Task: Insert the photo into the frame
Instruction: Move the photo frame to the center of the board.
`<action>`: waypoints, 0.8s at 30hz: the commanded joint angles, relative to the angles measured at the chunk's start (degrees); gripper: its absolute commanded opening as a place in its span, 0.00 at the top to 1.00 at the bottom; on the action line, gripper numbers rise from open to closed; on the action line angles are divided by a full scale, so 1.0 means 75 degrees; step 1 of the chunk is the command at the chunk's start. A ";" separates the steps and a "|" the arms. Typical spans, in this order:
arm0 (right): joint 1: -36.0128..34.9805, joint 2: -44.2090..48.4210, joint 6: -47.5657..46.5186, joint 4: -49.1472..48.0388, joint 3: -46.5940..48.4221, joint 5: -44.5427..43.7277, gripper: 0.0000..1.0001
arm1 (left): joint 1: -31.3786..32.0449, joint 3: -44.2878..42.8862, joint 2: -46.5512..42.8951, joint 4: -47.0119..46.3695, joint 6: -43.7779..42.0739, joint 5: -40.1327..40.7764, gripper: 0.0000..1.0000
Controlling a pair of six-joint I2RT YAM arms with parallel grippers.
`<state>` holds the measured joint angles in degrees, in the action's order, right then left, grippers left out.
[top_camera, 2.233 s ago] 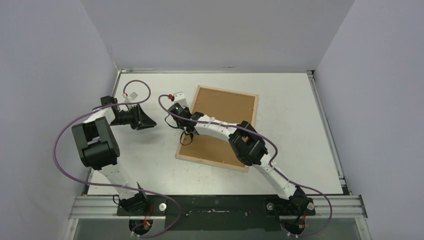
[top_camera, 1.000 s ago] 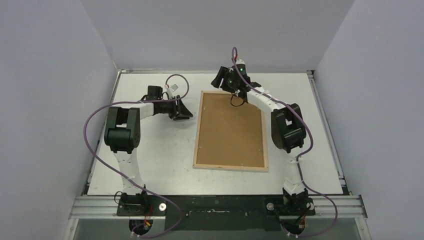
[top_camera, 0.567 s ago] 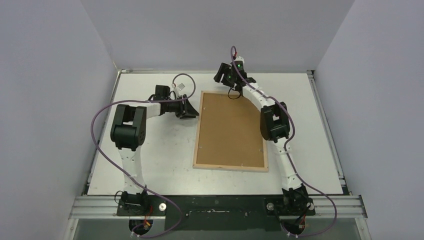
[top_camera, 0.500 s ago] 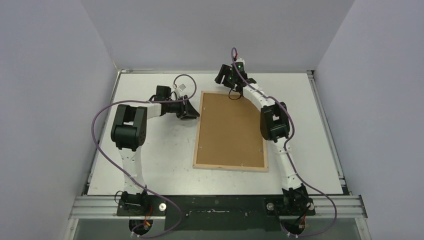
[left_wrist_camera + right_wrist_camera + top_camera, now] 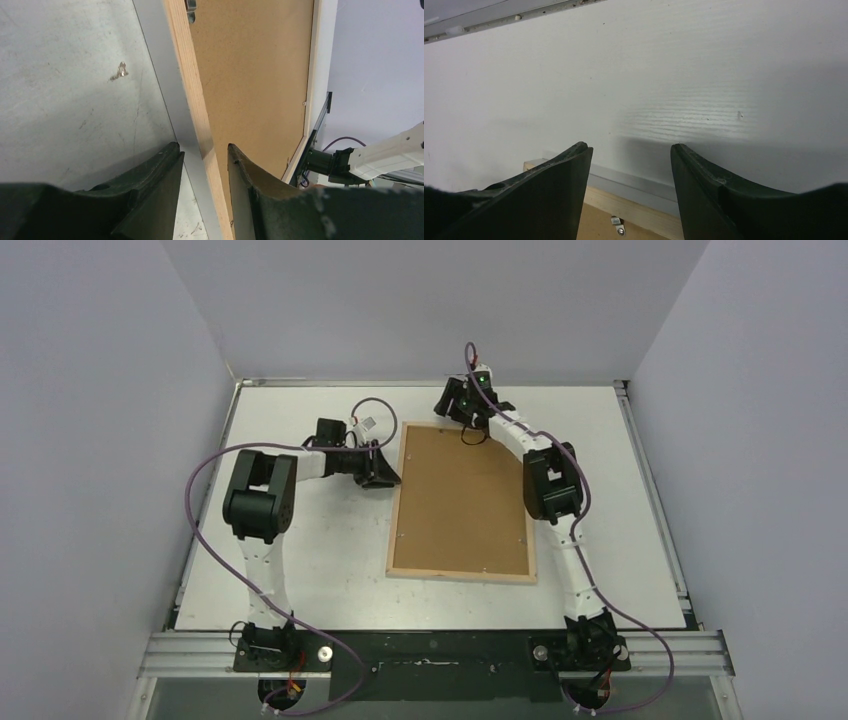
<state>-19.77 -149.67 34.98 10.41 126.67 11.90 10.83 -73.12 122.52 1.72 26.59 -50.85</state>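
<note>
Frame point(image 5: 461, 574) lies flat, back up, mid-counter point(image 5: 310, 540), with the brown backing panel point(image 5: 462, 495) seated in it. Left fingers point(image 5: 155, 185) are slightly parted astride its left bar and not closed on it. Right fingers point(image 5: 559, 190) are spread wide, empty, above its far bar. Counter white, scuffed; plain grey walls point(image 5: 100, 390) around.

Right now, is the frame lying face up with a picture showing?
No, the frame lies back side up, its brown backing panel filling the opening, with no picture showing.
</note>
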 commanded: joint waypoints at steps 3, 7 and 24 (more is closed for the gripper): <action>-0.0049 0.1108 0.0019 0.0403 -0.1412 0.0423 0.42 | -0.0004 0.0351 -0.0760 0.0272 -0.0446 0.0045 0.64; -0.0218 0.1698 0.0006 0.0277 -0.2386 0.0455 0.43 | -0.0025 0.0572 -0.0911 0.0304 -0.0504 0.0029 0.64; -0.0859 0.4573 0.0985 -0.1723 -0.4799 -0.0273 0.33 | -0.0240 0.1068 -0.1358 0.0103 -0.0417 -0.0252 0.68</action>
<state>-25.98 -122.21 39.48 4.32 89.32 10.79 9.13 -65.67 114.93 4.99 23.31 -51.09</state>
